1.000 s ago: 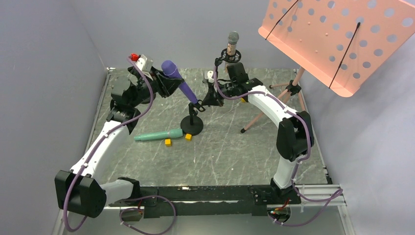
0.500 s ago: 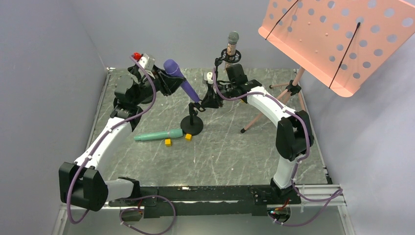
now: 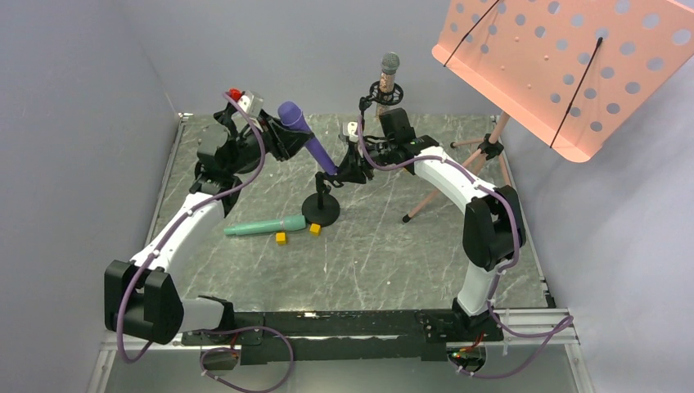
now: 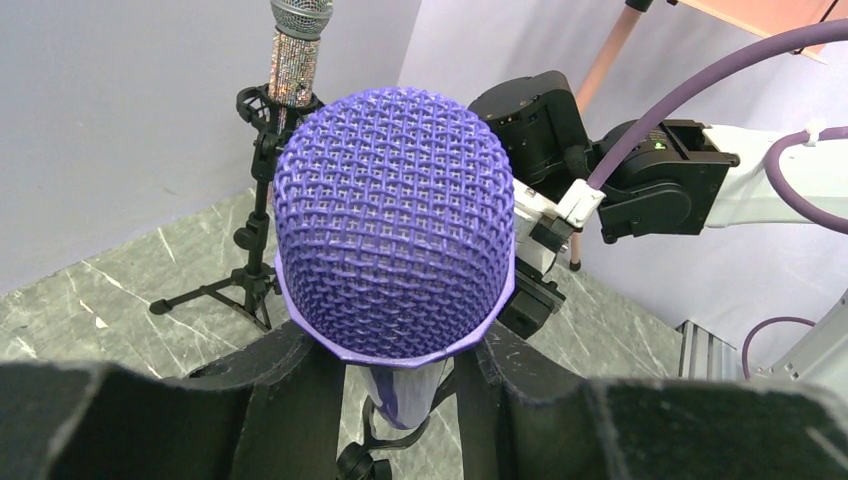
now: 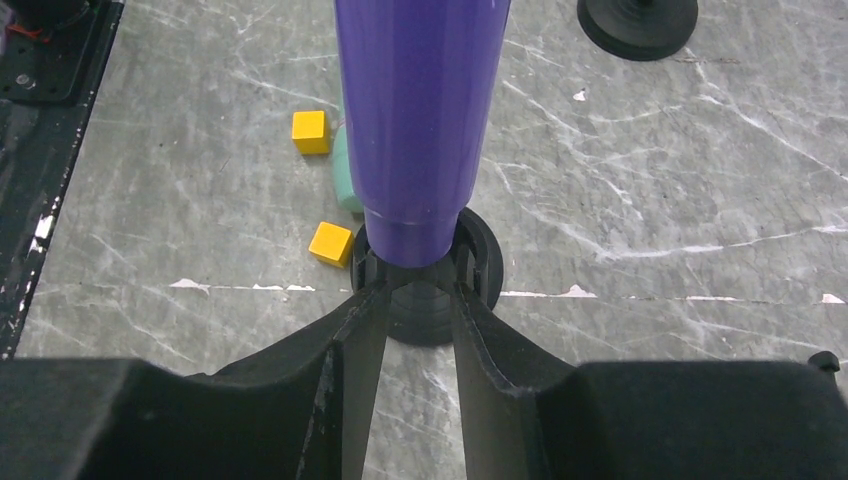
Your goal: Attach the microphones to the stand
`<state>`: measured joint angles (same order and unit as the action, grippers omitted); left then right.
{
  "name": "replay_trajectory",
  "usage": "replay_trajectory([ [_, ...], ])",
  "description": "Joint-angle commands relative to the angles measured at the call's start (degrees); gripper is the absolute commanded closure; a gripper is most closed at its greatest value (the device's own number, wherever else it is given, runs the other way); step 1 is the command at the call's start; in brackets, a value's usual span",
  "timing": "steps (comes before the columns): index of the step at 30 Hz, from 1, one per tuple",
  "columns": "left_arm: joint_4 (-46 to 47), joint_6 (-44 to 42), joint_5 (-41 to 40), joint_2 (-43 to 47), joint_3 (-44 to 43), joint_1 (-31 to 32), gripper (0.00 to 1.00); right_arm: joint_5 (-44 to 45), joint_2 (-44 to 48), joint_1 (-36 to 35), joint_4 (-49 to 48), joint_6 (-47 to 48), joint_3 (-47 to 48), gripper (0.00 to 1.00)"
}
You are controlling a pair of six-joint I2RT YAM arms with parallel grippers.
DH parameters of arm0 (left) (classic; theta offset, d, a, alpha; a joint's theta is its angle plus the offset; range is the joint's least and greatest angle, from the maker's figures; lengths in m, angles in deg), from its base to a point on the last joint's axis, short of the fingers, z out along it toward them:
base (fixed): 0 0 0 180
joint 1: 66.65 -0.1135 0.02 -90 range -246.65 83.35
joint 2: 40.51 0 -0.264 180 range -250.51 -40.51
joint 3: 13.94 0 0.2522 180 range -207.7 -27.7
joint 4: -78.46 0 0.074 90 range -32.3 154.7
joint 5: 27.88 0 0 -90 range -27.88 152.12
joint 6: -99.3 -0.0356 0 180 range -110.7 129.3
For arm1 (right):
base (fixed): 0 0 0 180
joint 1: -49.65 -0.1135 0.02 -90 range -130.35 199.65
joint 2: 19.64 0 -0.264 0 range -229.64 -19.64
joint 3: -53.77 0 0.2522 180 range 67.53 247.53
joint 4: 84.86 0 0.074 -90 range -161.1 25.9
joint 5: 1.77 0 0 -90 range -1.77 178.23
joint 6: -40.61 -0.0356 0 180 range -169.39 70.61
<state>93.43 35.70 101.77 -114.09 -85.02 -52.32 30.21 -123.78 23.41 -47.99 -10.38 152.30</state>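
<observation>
- Your left fingers point(image 3: 282, 135), raised over the far left of the tabletop point(image 3: 393, 262), were clenched on the purple microphone point(image 3: 309, 147) just below its mesh head. In the left wrist view that microphone point(image 4: 395, 225) filled the frame, pinched between the two fingers point(image 4: 290, 385).
- The purple microphone leaned with its head up and to the left. Its tail pointed down at the clip on top of the round-based stand point(image 3: 321, 211).
- The teal microphone point(image 3: 266, 226) lay flat on the tabletop just left of the stand's base. Two yellow cubes point(image 3: 281, 238) sat close by its head, and the right wrist view showed the same cubes point(image 5: 331, 243) beside it point(image 5: 345, 185).
- Your right fingers point(image 3: 348, 168) reached in from the right at the height of the clip. Seen from the right wrist, these fingers point(image 5: 415, 300) flanked the black clip directly under the purple tail point(image 5: 420, 120). They were partly open and not gripping it, but you could not tell whether the tail was seated.
- The glittery microphone point(image 3: 386, 78) stood upright in its own tripod stand point(image 4: 255, 200) at the far edge, close behind the right gripper.
- A salmon, perforated music stand point(image 3: 565, 65) overhung the right side.
</observation>
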Motion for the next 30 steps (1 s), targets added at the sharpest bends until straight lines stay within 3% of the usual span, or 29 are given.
replay_trajectory([
  [1, 5.5, 1.7, 1.9, -0.5, 0.4, -0.2, 1.00, 0.3, 0.9, -0.2, -0.4, 1.2, -0.7, 0.59],
  [23, 9.4, 2.1, 5.5, -7.3, 4.4, 0.0, 1.00, -0.4, 0.1, -0.2, 0.0, 0.6, -0.3, 0.59],
  [30, 6.3, -0.4, 6.8, -8.4, 4.7, 0.7, 1.00, 1.7, 0.2, -0.2, 0.4, 0.2, -0.4, 0.57],
])
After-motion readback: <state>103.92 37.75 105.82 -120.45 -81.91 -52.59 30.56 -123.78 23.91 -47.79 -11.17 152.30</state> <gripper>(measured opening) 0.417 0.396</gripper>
